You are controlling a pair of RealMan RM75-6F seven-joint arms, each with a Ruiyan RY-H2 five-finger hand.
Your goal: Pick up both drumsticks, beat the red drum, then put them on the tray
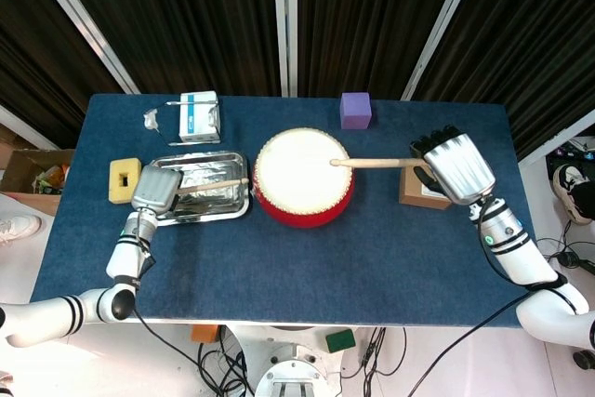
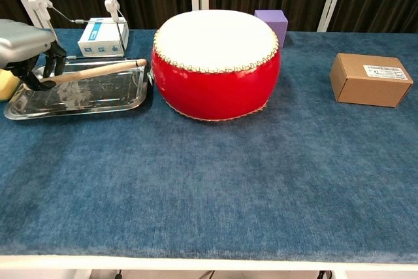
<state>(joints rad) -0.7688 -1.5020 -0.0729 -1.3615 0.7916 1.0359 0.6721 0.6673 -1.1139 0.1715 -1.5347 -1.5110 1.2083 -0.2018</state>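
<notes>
Step in hand looks like the last one, putting sticks on the tray. Left hand (image 1: 155, 189) has its fingers closed round the left stick (image 2: 98, 71), holding it low over the tray (image 2: 39, 106) near the table's left edge; stick lies nearly flat, tip toward the tray's right rim by the drum (image 2: 219, 89). Can't tell if the stick already touches the tray. Right hand (image 1: 454, 166) grips the right stick (image 1: 372, 163) by its butt, over the brown box (image 2: 370, 80) near the right edge; tip reaches over the right part of the drum skin, clear of the tray. Chest view doesn't show that hand.

Next move, my guess: left hand lowers the last bit and lets go so the stick lies inside the rim, then pulls away without dragging it. Right hand then has to carry its stick across over the drum to the tray, well apart from it now.

Sticks: plain pale wood, thin, small rounded tips. Drum: red shell, white skin, mid-table. Tray: shiny metal, shallow, nothing else seen in it
</notes>
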